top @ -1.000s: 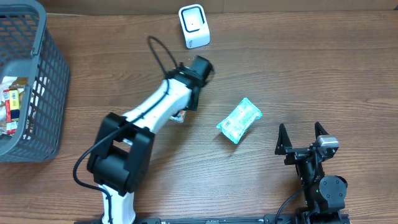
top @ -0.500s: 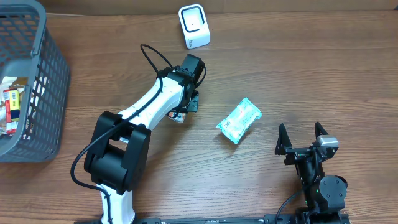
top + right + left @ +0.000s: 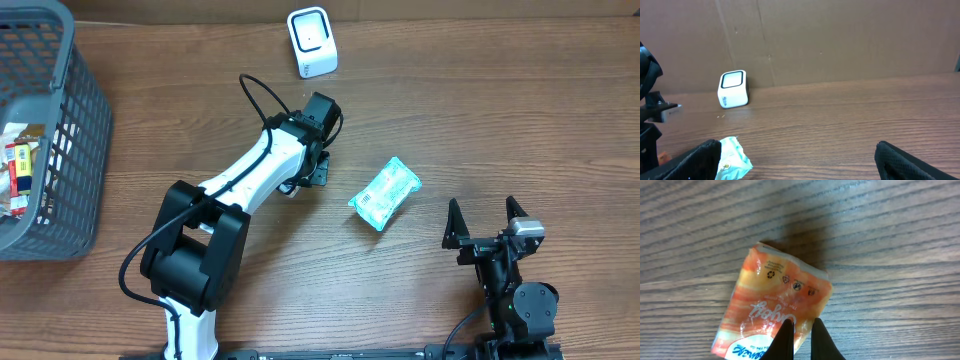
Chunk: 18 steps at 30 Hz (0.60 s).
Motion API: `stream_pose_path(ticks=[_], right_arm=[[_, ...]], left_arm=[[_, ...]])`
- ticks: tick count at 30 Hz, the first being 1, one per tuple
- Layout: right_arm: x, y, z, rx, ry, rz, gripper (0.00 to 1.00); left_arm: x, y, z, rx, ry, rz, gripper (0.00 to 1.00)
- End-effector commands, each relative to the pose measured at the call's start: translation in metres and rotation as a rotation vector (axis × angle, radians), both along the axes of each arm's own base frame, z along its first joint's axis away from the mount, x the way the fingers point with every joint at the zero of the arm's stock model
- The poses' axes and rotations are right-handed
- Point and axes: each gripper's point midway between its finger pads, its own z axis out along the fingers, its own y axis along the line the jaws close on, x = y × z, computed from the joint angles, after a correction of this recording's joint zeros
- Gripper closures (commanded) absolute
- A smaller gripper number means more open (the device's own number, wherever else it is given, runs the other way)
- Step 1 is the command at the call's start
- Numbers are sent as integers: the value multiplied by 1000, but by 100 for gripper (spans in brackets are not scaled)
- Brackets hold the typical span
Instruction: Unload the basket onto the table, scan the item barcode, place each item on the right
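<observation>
Holding orange packet (image 3: 775, 300) in clamped left gripper (image 3: 800, 323) | scanner (image 3: 312, 42) lies far, slightly right | right gripper (image 3: 482, 206) apart, idle.

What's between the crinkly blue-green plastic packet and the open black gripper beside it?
Nothing. In the overhead view, only bare brown wooden table lies between the blue-green plastic packet and the open right gripper.

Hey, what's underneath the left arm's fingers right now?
An orange plastic packet with printed writing, its near edge pinched between the left fingers, and the wood-grain table beneath it. The packet's underside is covered, so any barcode there can't be seen.
</observation>
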Motion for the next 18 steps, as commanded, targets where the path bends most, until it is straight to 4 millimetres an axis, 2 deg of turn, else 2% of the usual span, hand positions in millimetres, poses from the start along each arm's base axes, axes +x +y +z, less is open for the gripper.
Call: stream_pose_path(ticks=[1, 6, 11, 18], right_arm=[[0, -1, -3, -4, -1, -3, 0], [0, -1, -3, -4, -1, -3, 0], [0, -1, -3, -4, -1, -3, 0], [0, -1, -3, -4, -1, -3, 0]], left_arm=[[-13, 3, -17, 25, 42, -24, 96], [-24, 8, -34, 27, 62, -26, 96], [-31, -10, -36, -43, 85, -51, 96], [-36, -23, -35, 12, 43, -107, 96]])
